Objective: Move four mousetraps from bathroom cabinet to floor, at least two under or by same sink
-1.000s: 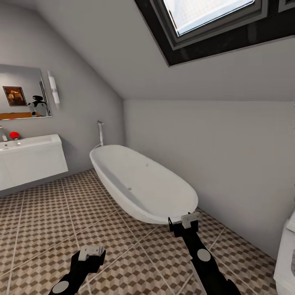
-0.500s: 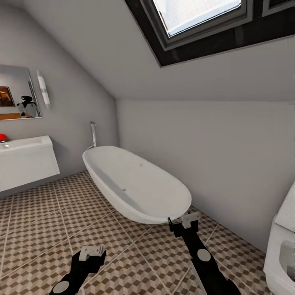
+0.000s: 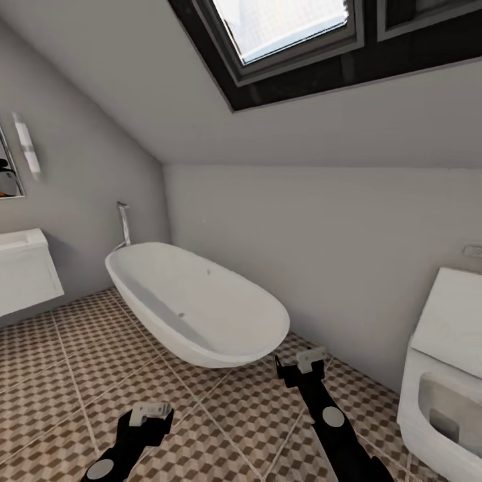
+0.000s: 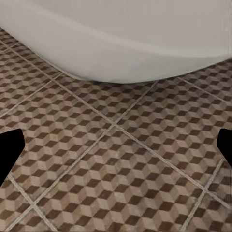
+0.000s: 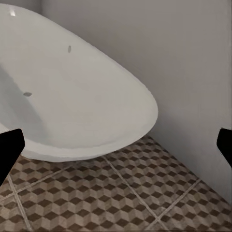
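Mousetraps: none on view from here, nor the cabinet that holds them; the robot is in transit across the bathroom. Handling, as a judgement from the task wording alone: small flat boards, light and stiff, likely to skate on tile if nudged; best pinched across the board's two long edges, clear of any sprung wire.

Bathroom floor (image 3: 221,415): large tiles in a brown, beige and white cube print, pale grout; nothing lying on the stretch between the arms.

Bathroom sink (image 3: 23,271): white wall-hung vanity, its end showing at the far left of the head view, well apart from both arms, with open floor beneath it.

Left gripper (image 3: 150,410): held low over the tiles, fingers apart, carrying nothing; in its wrist view the dark fingertips (image 4: 10,150) sit wide at either edge.

Right gripper (image 3: 302,361): raised just beside the near end of the bathtub (image 3: 201,301), likewise spread and empty.

Toilet (image 3: 442,375): white, at the right against the wall.

Skylight (image 3: 288,27): set in the sloping ceiling.
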